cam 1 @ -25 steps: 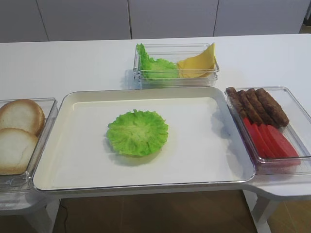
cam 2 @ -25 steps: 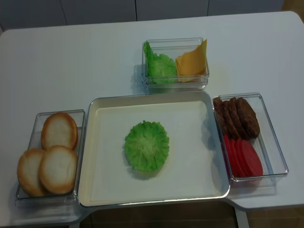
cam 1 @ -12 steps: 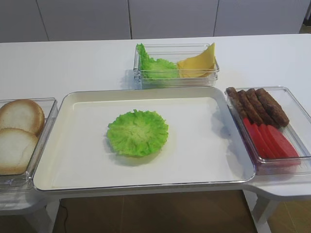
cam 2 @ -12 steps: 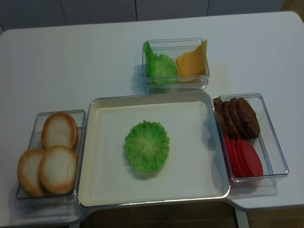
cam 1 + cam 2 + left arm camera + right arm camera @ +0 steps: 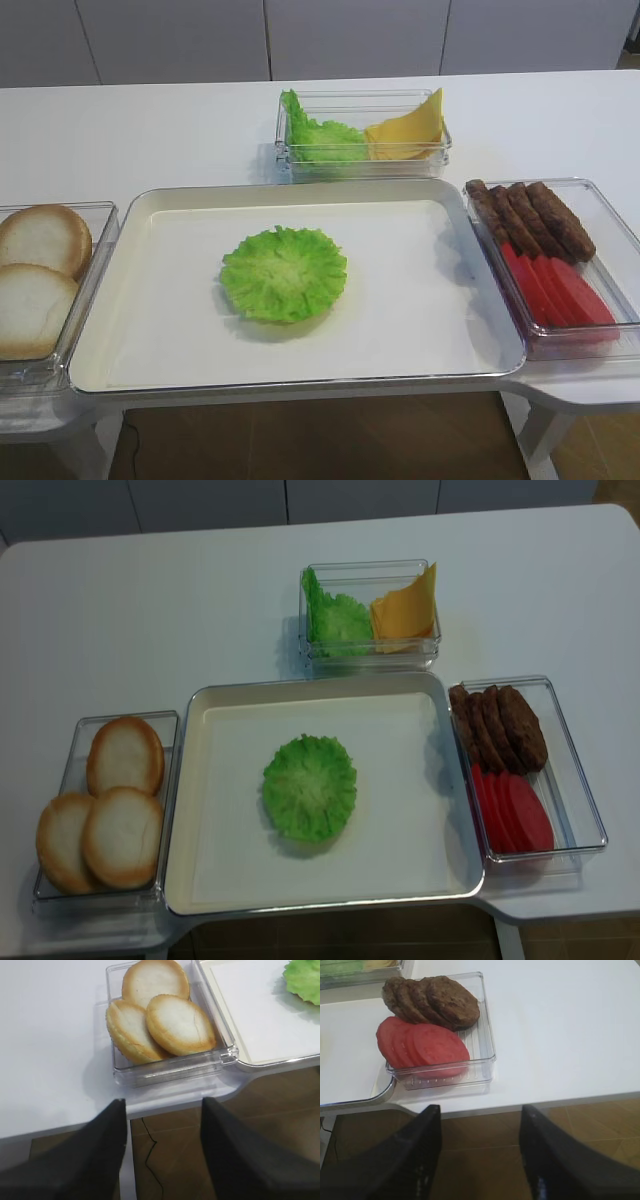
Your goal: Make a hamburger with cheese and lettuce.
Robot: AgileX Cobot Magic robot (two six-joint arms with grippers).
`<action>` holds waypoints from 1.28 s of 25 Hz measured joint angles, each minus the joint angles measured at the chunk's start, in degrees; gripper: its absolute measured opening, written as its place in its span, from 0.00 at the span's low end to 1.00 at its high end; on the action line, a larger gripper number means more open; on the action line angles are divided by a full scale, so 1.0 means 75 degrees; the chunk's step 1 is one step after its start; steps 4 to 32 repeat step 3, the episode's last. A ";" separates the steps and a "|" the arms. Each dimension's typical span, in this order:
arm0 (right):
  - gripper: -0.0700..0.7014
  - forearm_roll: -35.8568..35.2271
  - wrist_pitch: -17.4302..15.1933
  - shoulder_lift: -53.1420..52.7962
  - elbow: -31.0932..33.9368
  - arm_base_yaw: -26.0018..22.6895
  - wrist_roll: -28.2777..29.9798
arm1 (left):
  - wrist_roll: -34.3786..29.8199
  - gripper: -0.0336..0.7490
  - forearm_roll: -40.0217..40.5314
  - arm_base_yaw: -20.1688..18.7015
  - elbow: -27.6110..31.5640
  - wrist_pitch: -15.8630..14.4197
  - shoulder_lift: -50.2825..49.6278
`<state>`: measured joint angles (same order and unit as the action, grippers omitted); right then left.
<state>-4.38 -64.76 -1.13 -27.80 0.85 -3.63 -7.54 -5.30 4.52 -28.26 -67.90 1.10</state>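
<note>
the right pincer (image 5: pixel 480 1160) is seen released in its wrist view, both dark fingers spread wide with nothing between them, held off the near edge of the tabletop (image 5: pixel 560 1025). at its 12 o'clock a clear tray (image 5: pixel 482 1050) holds overlapping red slices (image 5: pixel 422 1045) and, behind them, brown patties (image 5: pixel 432 1002). the left pincer (image 5: pixel 162 1155) is likewise released and empty, hung past the tabletop's near edge; at its 12 o'clock a clear box (image 5: pixel 170 1067) carries three bun halves (image 5: pixel 177 1025), cut faces up, leaning on one another.

in the overhead view, a cream serving tray (image 5: pixel 410 730) is placed between the two clear containers. the lettuce (image 5: pixel 310 787) lies flat near its centre, apart from every rim; whether anything lies under the leaf cannot be told. at the tray's 12 o'clock a third clear box (image 5: pixel 370 655) holds more green leaves (image 5: pixel 335 615) at 9 o'clock and the cheese (image 5: pixel 405 610) at 3 o'clock, the slices tilted up against the wall.
</note>
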 joint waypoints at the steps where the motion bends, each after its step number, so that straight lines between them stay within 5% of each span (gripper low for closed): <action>1: 0.59 0.0000 0.0000 0.0000 0.0000 0.0000 -0.0014 | 0.0000 0.50 0.0000 0.0000 0.0000 0.0000 0.0000; 32: 0.59 0.0000 0.0000 0.0000 0.0000 0.0000 -0.0014 | 0.0000 0.50 0.0000 0.0000 0.0000 0.0000 0.0000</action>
